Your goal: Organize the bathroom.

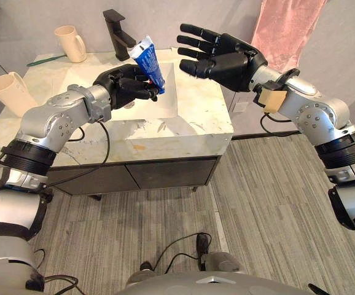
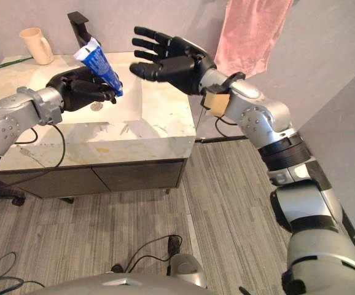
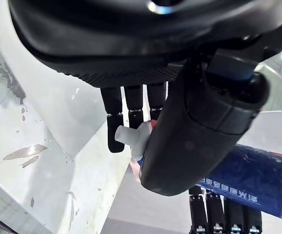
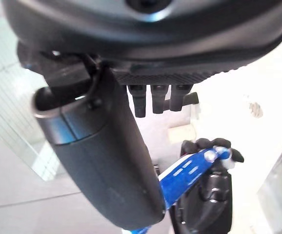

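Note:
A blue toothpaste tube [image 1: 149, 61] with a white cap [image 3: 127, 138] stands upright over the white sink basin [image 1: 165, 104], and my left hand [image 1: 125, 86] is shut on its lower end. The tube's flat end points up. My right hand [image 1: 217, 54] hovers open just to the right of the tube, palm facing it, fingers spread, a short gap from it. In the right wrist view the blue tube [image 4: 190, 170] and my left hand [image 4: 207, 197] show past the straight fingers.
A black faucet [image 1: 117, 34] stands behind the basin. One cream mug [image 1: 72, 43] sits at the counter's back left beside a green toothbrush [image 1: 45, 59], another mug [image 1: 8, 92] at the left edge. A pink towel [image 1: 286, 31] hangs on the wall to the right.

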